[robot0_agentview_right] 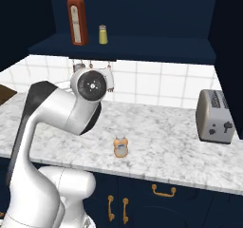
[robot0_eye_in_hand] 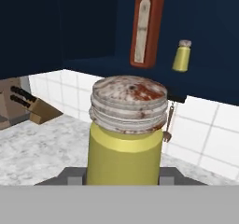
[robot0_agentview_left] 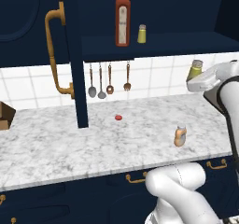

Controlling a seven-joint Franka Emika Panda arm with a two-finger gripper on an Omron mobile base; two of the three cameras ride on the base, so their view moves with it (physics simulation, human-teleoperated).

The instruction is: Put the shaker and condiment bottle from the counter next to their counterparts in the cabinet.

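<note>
pincer [robot0_eye_in_hand: 122,174]: clamped on shaker [robot0_eye_in_hand: 125,129]
done: shaker lifted
left: shelve in cabinet [robot0_agentview_left: 186,43] ahead; condiment bottle [robot0_agentview_left: 180,136] below on counter [robot0_agentview_left: 70,139]

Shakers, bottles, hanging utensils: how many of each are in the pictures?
Shakers: 2, the shaker in the gripper, the yellow twin shaker on the shelf.
Bottles: 2, red bottle, condiment bottle.
Hanging utensils: 4.
Total: 8.

Condiment bottle [robot0_agentview_left: 180,136] on counter [robot0_agentview_left: 70,143]
</note>
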